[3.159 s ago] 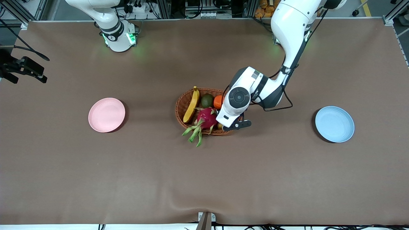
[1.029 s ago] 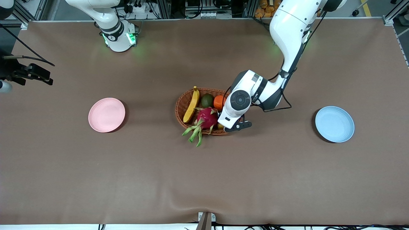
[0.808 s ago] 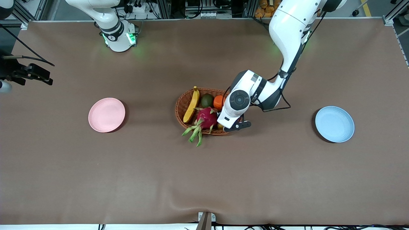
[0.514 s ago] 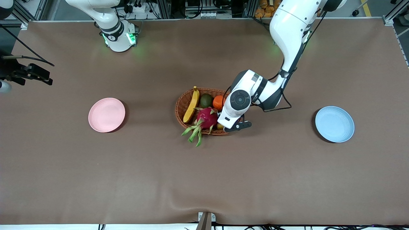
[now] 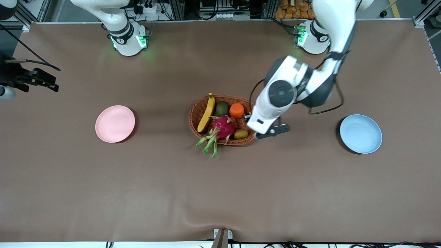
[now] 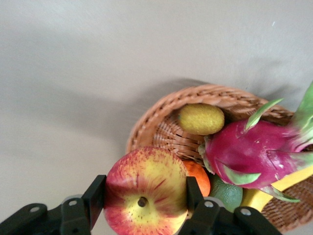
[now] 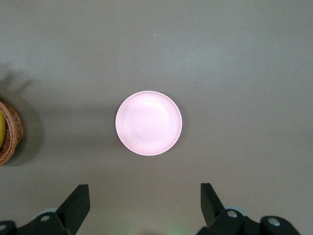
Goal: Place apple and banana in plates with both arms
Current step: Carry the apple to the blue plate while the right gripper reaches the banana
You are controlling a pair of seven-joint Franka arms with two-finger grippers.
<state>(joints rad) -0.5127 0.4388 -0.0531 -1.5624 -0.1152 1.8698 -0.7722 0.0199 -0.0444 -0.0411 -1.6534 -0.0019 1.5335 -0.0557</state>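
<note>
The apple (image 6: 144, 191), red with yellow patches, hangs in my left gripper (image 6: 143, 190), whose fingers (image 6: 96, 193) are shut on its sides. It is in the air just above the wicker basket's (image 5: 195, 112) rim, at the end toward the blue plate (image 5: 360, 133). In the front view the left arm's hand (image 5: 277, 98) hides the apple. The banana (image 5: 206, 113) lies in the basket at the end toward the pink plate (image 5: 115, 124). My right gripper (image 7: 145, 200) is open and holds nothing, high above the pink plate (image 7: 148, 123). Both plates are bare.
The basket also holds a pink dragon fruit (image 5: 222, 128), an orange (image 5: 236, 110), a dark green fruit (image 5: 222, 108) and a brownish kiwi (image 5: 240, 134). The dragon fruit's green leaves hang over the rim toward the front camera. Brown cloth covers the table.
My left gripper shut on the apple, then lifted it out of the basket and moved toward the blue plate, uncovering the kiwi. The right arm has moved only a little.
</note>
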